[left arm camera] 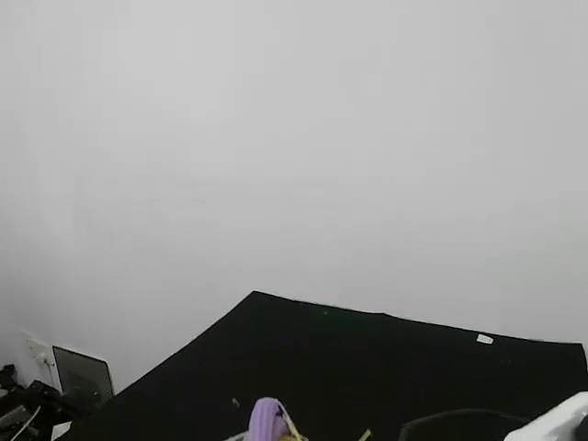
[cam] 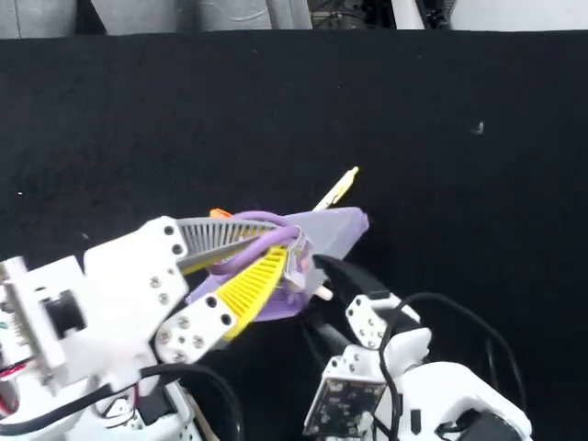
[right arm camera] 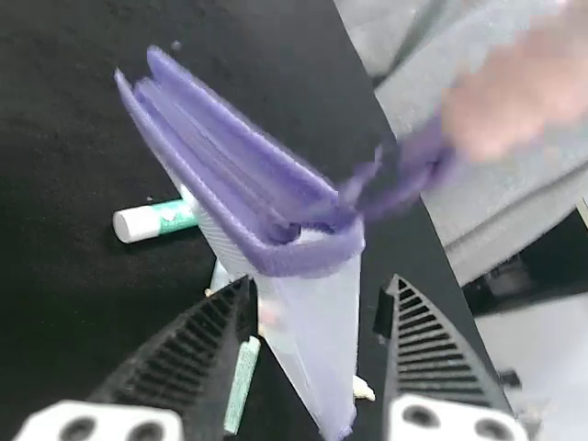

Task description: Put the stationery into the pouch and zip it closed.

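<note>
The purple pouch (cam: 335,230) hangs above the black table, held up by its strap (cam: 246,220). My left gripper (cam: 289,243), with one grey and one yellow finger, is shut on that strap. From the right wrist view the pouch (right arm camera: 276,230) shows its zip edge, and the right gripper (right arm camera: 320,287) is open with the pouch's lower body between its black fingers. A green and white marker (right arm camera: 152,220) lies on the table under the pouch, beside a green pen (right arm camera: 241,381). A yellow pen (cam: 340,186) pokes out past the pouch's far end; whether it is inside I cannot tell.
An orange tip (cam: 220,213) peeks out behind the left gripper's grey finger. The black table (cam: 441,138) stretches wide towards its far edge. The right arm's base and cables (cam: 413,367) sit at the front edge. The left wrist view looks at a pale wall (left arm camera: 294,138).
</note>
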Tool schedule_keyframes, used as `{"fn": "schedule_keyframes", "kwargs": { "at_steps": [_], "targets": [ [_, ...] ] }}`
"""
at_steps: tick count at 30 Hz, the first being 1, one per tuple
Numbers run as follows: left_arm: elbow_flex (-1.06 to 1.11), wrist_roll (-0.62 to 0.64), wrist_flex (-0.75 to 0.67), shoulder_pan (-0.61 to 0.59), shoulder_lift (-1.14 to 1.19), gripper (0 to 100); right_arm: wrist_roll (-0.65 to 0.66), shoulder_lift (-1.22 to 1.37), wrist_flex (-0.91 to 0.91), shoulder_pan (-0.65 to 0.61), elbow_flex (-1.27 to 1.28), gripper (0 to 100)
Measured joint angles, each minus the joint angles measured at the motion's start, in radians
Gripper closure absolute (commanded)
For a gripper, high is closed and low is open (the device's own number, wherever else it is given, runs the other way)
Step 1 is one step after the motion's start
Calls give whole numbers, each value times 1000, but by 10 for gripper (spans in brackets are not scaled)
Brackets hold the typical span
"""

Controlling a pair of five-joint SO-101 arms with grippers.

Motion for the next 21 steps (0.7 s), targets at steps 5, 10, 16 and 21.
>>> {"fn": "schedule_keyframes", "kwargs": {
  "at_steps": [5, 10, 16, 21],
  "targets": [
    [26, 0, 0, 15, 0, 970, 0, 0, 0, -40, 2, 776],
    [26, 0, 0, 20, 0, 970, 0, 0, 8, -58, 6, 776],
    [29, 0, -34, 20, 9, 970, -3, 0, 38, -166, 41, 776],
    [35, 0, -55, 20, 11, 970, -3, -2, 11, -175, 112, 776]
  ]
}}
